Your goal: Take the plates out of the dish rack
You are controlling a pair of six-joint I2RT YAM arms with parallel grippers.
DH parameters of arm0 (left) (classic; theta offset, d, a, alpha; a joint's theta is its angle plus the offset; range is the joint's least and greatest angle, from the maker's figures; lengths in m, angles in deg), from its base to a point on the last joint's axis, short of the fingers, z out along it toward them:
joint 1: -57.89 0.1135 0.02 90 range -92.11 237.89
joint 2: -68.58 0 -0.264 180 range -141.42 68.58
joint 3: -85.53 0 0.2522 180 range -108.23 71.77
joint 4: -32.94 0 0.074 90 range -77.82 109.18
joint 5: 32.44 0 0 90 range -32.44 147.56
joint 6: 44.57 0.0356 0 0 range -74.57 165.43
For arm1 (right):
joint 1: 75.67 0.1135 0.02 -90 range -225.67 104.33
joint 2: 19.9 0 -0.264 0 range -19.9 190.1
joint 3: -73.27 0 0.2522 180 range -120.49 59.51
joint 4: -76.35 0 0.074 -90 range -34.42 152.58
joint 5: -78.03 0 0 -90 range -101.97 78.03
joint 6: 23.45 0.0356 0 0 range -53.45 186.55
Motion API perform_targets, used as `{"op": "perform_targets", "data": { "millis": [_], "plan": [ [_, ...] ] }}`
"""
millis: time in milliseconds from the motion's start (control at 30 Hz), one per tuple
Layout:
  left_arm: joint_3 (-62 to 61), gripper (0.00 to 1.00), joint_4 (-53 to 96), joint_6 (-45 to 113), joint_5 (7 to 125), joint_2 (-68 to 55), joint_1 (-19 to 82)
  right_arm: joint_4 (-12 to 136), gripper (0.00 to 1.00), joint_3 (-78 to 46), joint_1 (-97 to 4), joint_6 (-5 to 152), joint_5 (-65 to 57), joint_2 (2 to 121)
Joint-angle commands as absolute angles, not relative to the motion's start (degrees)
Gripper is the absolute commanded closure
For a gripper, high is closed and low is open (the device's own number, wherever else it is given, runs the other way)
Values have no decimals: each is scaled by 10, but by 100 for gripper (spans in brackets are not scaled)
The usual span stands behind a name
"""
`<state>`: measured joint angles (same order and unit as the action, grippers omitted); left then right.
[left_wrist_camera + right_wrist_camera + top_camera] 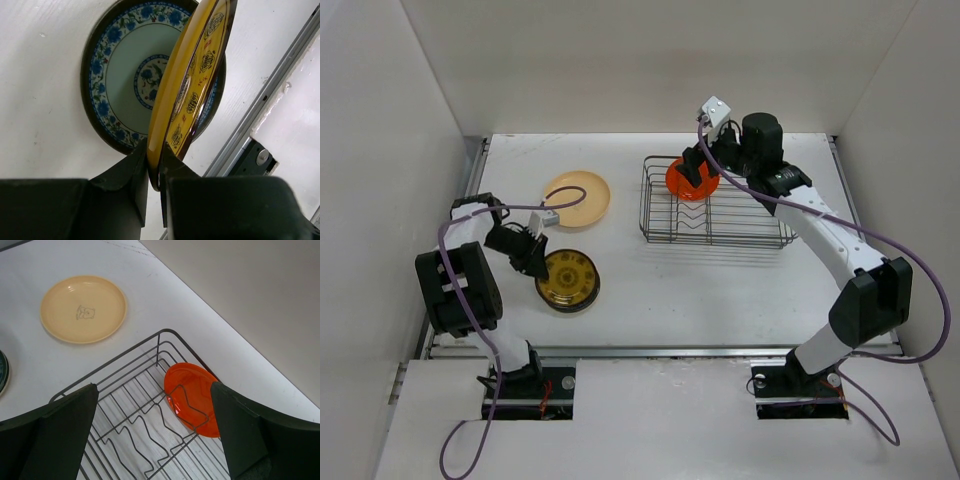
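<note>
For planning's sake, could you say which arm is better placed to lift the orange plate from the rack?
Right: the open right gripper hovers over the orange plate in the dish rack; the left gripper holds the yellow plate.

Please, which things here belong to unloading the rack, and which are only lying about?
Belong to the job: dish rack; orange-red plate standing in it; yellow plate in the shut left claw; blue-patterned plate under it; peach plate on the table; open right claw over the rack.
Just there: purple cables; metal rail.
</note>
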<state>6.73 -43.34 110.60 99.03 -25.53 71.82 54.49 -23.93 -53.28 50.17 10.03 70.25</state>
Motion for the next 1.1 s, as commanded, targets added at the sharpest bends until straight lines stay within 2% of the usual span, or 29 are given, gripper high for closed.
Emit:
{"op": "perform_targets", "data": {
  "millis": [0,67,233,267,300,433,667,733,800,867,1067],
  "plan": [
    [71,100,-458,1131,1004,-262,719,583,1,-240,-537,497,99,680],
    [71,100,-458,1131,1004,-267,719,583,1,-240,-537,497,99,680],
    [60,88,-458,1131,998,-283,719,583,1,-240,-537,491,104,680],
    [60,84,-458,1131,998,-289,719,583,1,-240,-537,491,104,680],
    [60,74,-458,1131,993,-294,719,583,1,-240,-542,491,104,680],
    [49,57,-458,1131,993,-299,719,583,1,-240,-542,491,110,680],
    [31,39,-458,1120,993,-310,719,583,1,-235,-548,491,110,680],
    [17,28,-452,1107,988,-310,719,578,1,-235,-548,470,110,680],
    [-1,25,-452,1099,983,-302,724,571,1,-229,-548,445,104,680],
    [-13,14,-445,1082,975,-288,724,566,1,-224,-548,425,78,680],
    [-62,8,-446,1077,961,-264,729,554,1,-219,-558,362,68,693]
  ]
}}
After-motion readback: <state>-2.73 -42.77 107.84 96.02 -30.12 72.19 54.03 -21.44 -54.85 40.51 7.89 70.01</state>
